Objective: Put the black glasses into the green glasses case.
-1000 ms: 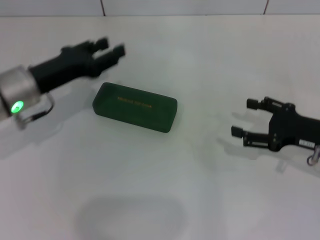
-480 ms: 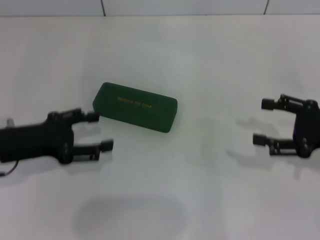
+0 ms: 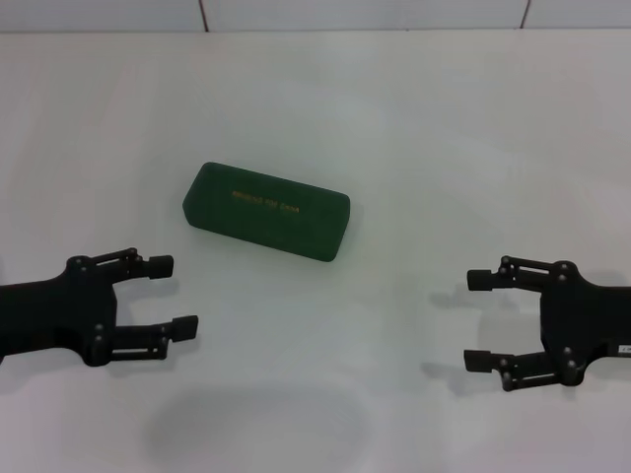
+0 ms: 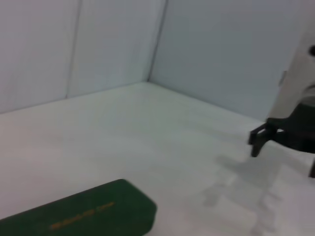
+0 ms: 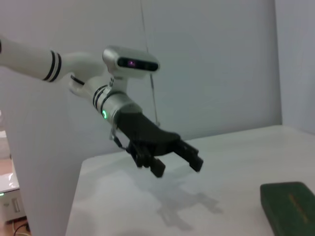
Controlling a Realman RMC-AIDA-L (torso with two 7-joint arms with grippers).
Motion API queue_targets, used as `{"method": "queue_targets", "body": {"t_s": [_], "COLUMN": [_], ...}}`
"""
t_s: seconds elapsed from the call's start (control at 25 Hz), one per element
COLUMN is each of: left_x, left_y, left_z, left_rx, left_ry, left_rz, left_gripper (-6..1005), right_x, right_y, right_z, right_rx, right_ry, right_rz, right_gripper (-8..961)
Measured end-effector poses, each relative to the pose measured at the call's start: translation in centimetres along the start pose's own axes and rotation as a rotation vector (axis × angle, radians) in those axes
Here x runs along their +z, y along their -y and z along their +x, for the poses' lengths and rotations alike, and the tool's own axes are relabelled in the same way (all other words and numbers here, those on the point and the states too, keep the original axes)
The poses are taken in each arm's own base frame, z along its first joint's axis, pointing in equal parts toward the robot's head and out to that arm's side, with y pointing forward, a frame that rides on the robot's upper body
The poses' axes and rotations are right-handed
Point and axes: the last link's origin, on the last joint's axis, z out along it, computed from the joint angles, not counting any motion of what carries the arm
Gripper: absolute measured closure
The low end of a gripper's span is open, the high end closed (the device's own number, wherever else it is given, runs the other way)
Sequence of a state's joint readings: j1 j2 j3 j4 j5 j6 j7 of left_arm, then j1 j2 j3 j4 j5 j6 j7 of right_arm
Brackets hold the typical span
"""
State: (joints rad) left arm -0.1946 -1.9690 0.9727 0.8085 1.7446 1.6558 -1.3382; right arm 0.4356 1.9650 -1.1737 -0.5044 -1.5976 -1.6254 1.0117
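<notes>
The green glasses case (image 3: 266,211) lies shut on the white table, a little left of centre, with its gold lettering facing up. It also shows in the left wrist view (image 4: 83,216) and the right wrist view (image 5: 290,206). The black glasses are out of view. My left gripper (image 3: 175,295) hovers open in front of and to the left of the case, holding nothing; the right wrist view shows it too (image 5: 176,166). My right gripper (image 3: 475,320) stands open at the front right, well apart from the case and holding nothing.
The white table (image 3: 394,128) spreads all around the case. A pale wall (image 3: 355,14) rises at the table's far edge. A faint shadow lies on the table near the front, between the two grippers.
My left gripper has swung from behind the case down to the front left. My right gripper has shifted toward the front. The case has not moved.
</notes>
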Motion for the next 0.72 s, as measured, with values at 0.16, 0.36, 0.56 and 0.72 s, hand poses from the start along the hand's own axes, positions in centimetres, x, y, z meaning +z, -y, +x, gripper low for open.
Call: {"method": "queue_targets", "body": {"t_s": [0.16, 0.36, 0.56, 0.72], "left_x": [-0.27, -0.38, -0.35, -0.30], "left_y": [-0.45, -0.75, -0.85, -0.90], "left_z": [0.05, -0.32, -0.43, -0.46], "left_rx": [-0.001, -0.004, -0.009, -0.010], "left_ry": [0.003, 0.018, 0.024, 0.026], "left_rz": [-0.036, -0.047, -0.053, -0.056], "left_gripper": [125, 127, 131, 134], "right_x": [0.07, -0.03, -0.38, -0.50], "right_y": [-0.11, 0.04, 0.28, 0.40], "right_z": [-0.06, -0.08, -0.15, -0.19], "right_rx": [0.000, -0.002, -0.005, -0.006], "right_ry": [0.001, -0.003, -0.006, -0.005], "right_rz": [-0.011, -0.006, 0.003, 0.011], "right_gripper": [79, 79, 79, 79]}}
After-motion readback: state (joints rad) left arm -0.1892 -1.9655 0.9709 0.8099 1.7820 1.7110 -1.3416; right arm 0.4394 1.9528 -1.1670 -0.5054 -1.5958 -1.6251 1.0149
